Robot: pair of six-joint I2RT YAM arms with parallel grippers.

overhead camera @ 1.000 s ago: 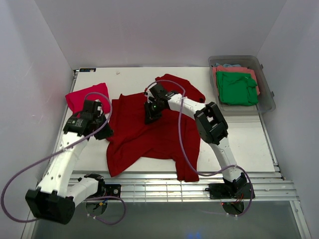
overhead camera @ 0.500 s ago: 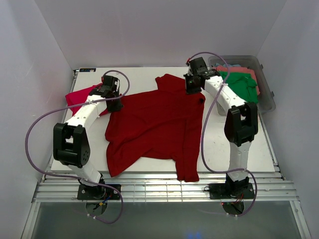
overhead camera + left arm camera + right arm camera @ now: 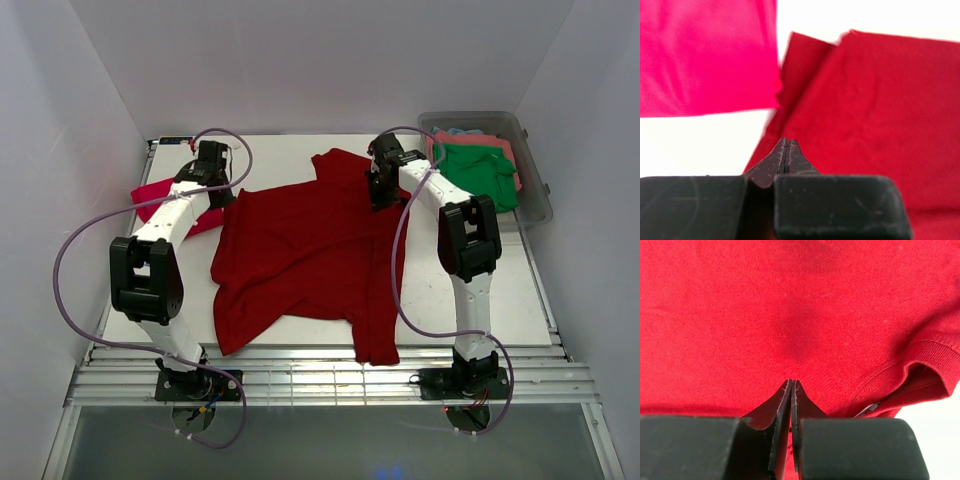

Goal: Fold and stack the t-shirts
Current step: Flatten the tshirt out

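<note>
A dark red t-shirt (image 3: 300, 255) lies spread flat on the white table (image 3: 388, 283). It also shows in the left wrist view (image 3: 870, 100) and fills the right wrist view (image 3: 790, 300). A folded pinkish-red t-shirt (image 3: 160, 195) lies at the far left (image 3: 705, 55). My left gripper (image 3: 220, 193) is shut, its tips (image 3: 786, 142) over the dark red shirt's far left edge. My right gripper (image 3: 378, 197) is shut, its tips (image 3: 791, 383) over the cloth beside the collar. I see no cloth between either pair of jaws.
A clear grey tub (image 3: 535, 195) stands at the back right with a green shirt (image 3: 478, 175) on a coral one (image 3: 470, 140). White walls close in on three sides. The metal rail at the table's near edge (image 3: 330, 375) holds both arm bases.
The dark red shirt already lay spread out a second ago and has hardly changed since. Both grippers swung to its far corners; the right one has since moved a little left onto the cloth.
</note>
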